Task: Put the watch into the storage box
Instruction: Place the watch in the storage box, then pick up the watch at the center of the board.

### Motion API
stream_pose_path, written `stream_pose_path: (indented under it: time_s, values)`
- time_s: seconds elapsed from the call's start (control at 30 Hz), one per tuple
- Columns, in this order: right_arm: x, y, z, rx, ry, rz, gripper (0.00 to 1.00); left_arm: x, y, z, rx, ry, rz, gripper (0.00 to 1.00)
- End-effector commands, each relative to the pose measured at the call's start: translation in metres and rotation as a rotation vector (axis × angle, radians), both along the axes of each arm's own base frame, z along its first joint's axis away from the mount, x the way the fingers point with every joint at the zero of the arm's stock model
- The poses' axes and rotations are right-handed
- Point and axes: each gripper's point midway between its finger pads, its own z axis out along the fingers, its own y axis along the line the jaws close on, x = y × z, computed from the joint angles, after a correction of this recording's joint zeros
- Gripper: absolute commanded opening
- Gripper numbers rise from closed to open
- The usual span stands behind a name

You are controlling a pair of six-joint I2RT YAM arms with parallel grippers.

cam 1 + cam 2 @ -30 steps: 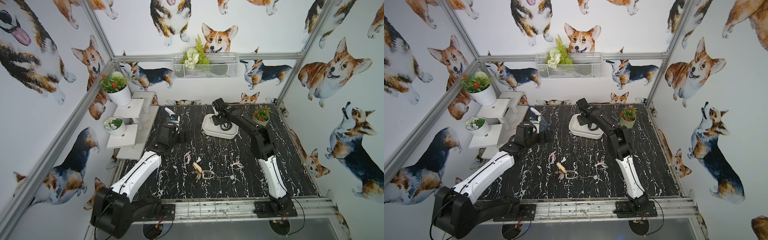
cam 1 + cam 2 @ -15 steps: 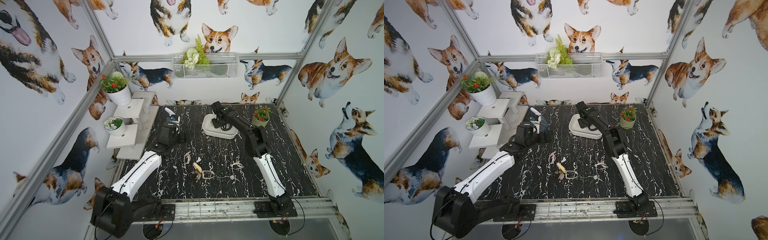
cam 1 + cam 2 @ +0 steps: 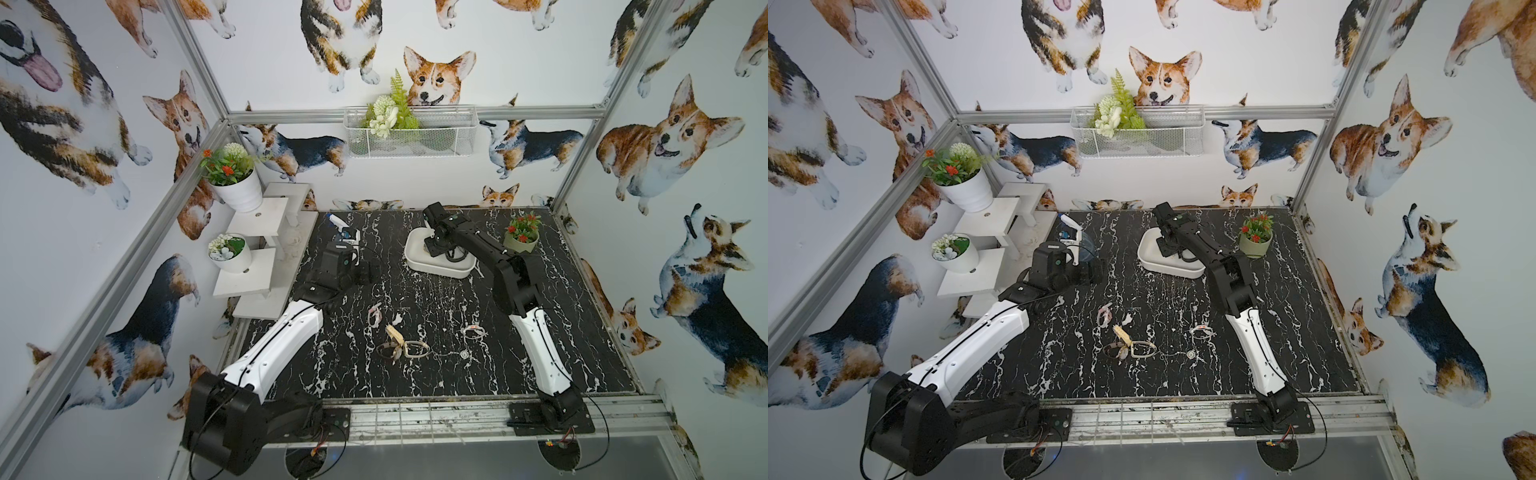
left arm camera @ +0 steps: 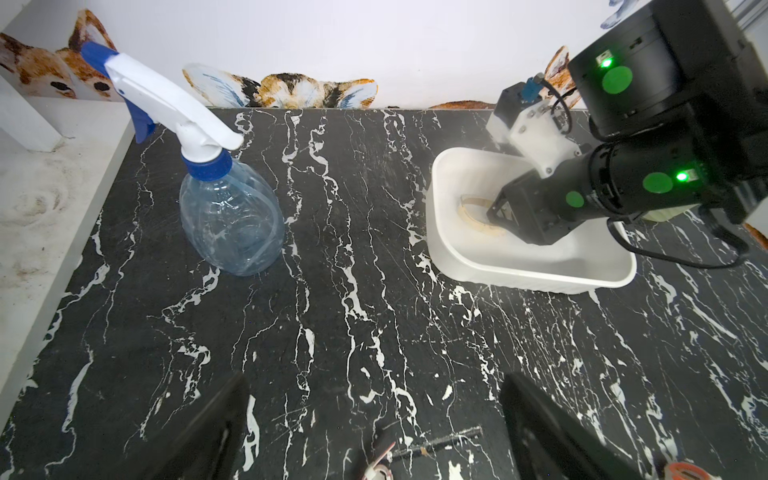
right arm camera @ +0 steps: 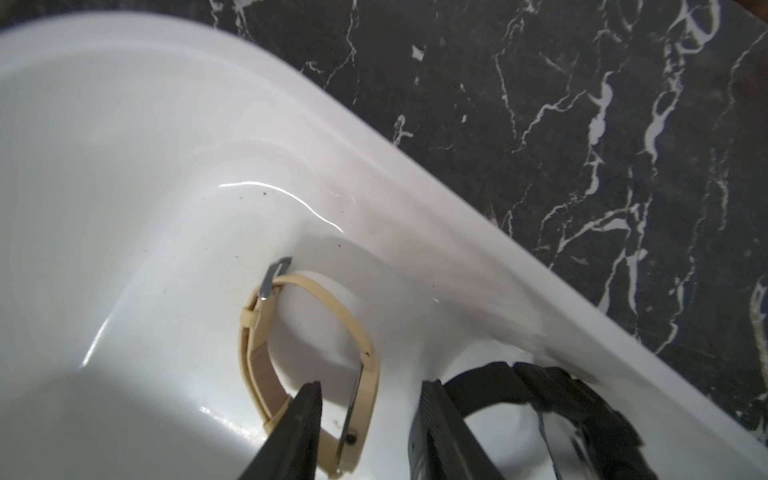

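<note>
Black marble tabletop (image 3: pixel 415 299), far side: the right gripper (image 5: pixel 370 390) is seen with jaws parted inside the white storage box (image 5: pixel 124 166). The beige watch (image 5: pixel 255 365) is lying ungripped between them, beside a black watch (image 5: pixel 540 382). The left gripper (image 4: pixel 374 390) is held wide open, off to the left near the spray bottle (image 4: pixel 224 216).

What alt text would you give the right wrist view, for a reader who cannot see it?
A beige watch lies on the floor of the white storage box, its case between the open jaws of the right gripper. A black watch lies beside it in the box, and the black marble table shows beyond the rim.
</note>
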Motion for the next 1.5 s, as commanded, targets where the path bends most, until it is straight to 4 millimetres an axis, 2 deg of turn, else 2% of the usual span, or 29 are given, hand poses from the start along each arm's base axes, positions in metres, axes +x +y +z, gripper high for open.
stream_pose_path:
  time_s: [0.0,0.13,0.27,0.37,0.53,0.7,0.8,0.9,1.07,1.2,1.47]
  values:
    - [0.004,0.010,0.025,0.066,-0.061,0.023,0.47,0.001,0.000,0.005,-0.011,0.000,0.005,1.00]
    - [-0.001,0.020,0.059,0.109,-0.129,0.056,0.48,0.002,0.001,0.010,-0.014,-0.001,0.014,1.00]
    - [-0.019,0.035,0.090,0.166,-0.159,0.116,0.47,0.004,0.009,0.010,-0.018,0.010,0.060,1.00]
    - [-0.049,0.057,0.104,0.247,-0.148,0.209,0.47,0.006,0.024,0.008,-0.028,0.022,0.121,1.00]
    - [-0.123,0.105,0.113,0.500,-0.033,0.404,0.47,0.011,0.061,-0.012,-0.087,0.118,0.267,1.00]
    - [-0.178,0.135,0.092,0.503,0.054,0.452,0.47,0.011,0.080,-0.028,-0.105,0.176,0.349,1.00]
    - [-0.200,0.149,0.072,0.457,0.100,0.434,0.47,0.010,0.088,-0.030,-0.109,0.182,0.383,1.00]
    - [-0.214,0.158,0.052,0.414,0.135,0.395,0.47,0.008,0.095,-0.032,-0.111,0.180,0.416,1.00]
    - [-0.227,0.167,0.027,0.305,0.159,0.352,0.47,0.003,0.105,-0.027,-0.112,0.153,0.456,1.00]
    - [-0.241,0.178,0.013,0.302,0.197,0.365,0.48,0.000,0.110,-0.023,-0.112,0.128,0.472,1.00]
    - [-0.241,0.181,-0.004,0.243,0.220,0.335,0.48,-0.002,0.110,-0.021,-0.118,0.114,0.471,1.00]
